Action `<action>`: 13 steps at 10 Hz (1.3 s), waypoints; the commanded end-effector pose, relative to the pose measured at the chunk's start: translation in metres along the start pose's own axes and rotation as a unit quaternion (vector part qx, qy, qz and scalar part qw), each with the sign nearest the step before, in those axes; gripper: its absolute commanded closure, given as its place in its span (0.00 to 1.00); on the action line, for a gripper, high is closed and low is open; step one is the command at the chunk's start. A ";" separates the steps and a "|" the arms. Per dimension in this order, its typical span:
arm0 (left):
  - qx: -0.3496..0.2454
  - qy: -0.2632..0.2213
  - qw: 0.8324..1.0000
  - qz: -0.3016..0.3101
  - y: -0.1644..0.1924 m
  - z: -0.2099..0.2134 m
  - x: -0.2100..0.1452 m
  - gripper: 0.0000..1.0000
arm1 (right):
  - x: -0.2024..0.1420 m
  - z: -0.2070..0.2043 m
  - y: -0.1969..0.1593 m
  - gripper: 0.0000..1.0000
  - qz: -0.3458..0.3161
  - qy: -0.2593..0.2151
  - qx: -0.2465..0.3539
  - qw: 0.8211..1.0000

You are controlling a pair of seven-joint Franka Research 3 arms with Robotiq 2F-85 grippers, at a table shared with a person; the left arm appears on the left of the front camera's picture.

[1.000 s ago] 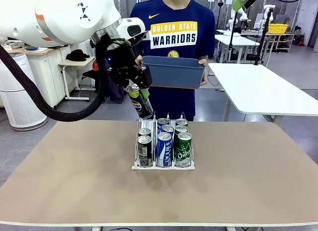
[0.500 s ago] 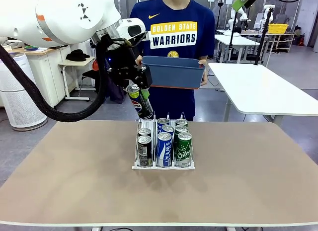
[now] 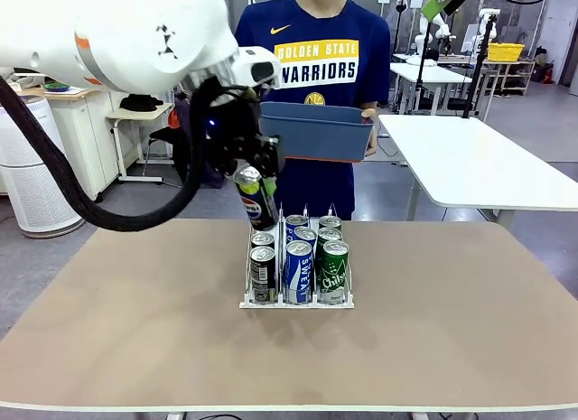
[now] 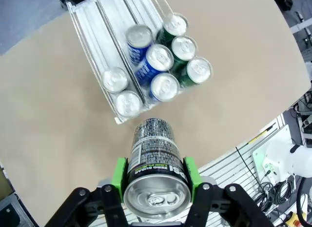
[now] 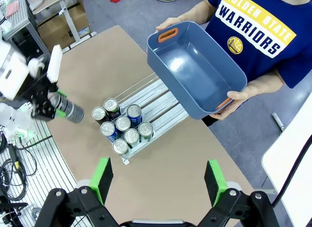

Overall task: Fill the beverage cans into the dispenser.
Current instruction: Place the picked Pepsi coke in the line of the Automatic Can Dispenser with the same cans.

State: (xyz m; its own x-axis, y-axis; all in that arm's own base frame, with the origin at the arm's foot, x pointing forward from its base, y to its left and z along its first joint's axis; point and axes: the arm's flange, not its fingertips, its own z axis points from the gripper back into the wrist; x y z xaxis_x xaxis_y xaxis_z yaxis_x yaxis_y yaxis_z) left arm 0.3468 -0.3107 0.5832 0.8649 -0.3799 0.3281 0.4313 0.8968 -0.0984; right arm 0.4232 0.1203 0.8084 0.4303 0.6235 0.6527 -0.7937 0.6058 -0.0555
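Note:
My left gripper (image 3: 254,178) is shut on a black beverage can (image 3: 257,201), held tilted in the air in front of the dispenser's (image 3: 298,303) left lane. In the left wrist view the can (image 4: 155,158) sits between the green pads (image 4: 119,172), silver top toward the camera, over bare tabletop. The rack holds two black cans (image 3: 263,274) on the left, three blue (image 3: 298,271) in the middle and three green (image 3: 333,271) on the right. My right gripper (image 5: 158,182) hangs open high over the table, looking down on the dispenser (image 5: 157,97) and the left gripper's can (image 5: 70,111).
A person at the far side holds an empty blue-grey bin (image 3: 316,131) with both hands above the table's far edge; from above the bin (image 5: 195,71) is tilted. Bare brown tabletop (image 3: 433,330) lies around the rack.
My left gripper has carried the black can a little to the right and down, closer to the front of the dispenser. The person and the bin have stayed put.

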 end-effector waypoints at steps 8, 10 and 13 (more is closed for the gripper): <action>0.002 -0.013 1.000 -0.023 -0.071 -0.077 -0.077 0.42 | -0.001 0.000 0.001 0.00 0.000 0.000 0.002 1.000; 0.017 0.008 1.000 -0.020 -0.057 -0.092 -0.088 0.42 | -0.001 0.000 0.001 0.00 0.000 0.000 0.002 1.000; 0.023 0.021 0.999 -0.029 -0.052 -0.100 -0.088 0.42 | -0.001 0.000 0.001 0.00 0.000 0.000 0.002 1.000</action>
State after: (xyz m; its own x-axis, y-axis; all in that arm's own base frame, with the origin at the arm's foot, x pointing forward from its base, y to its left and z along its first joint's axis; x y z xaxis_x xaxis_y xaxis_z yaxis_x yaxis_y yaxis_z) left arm 0.2781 -0.3373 0.4596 0.8637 -0.4188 0.2803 0.4464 0.8939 -0.0398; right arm 0.4231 0.1203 0.8085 0.4302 0.6235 0.6529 -0.7936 0.6058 -0.0556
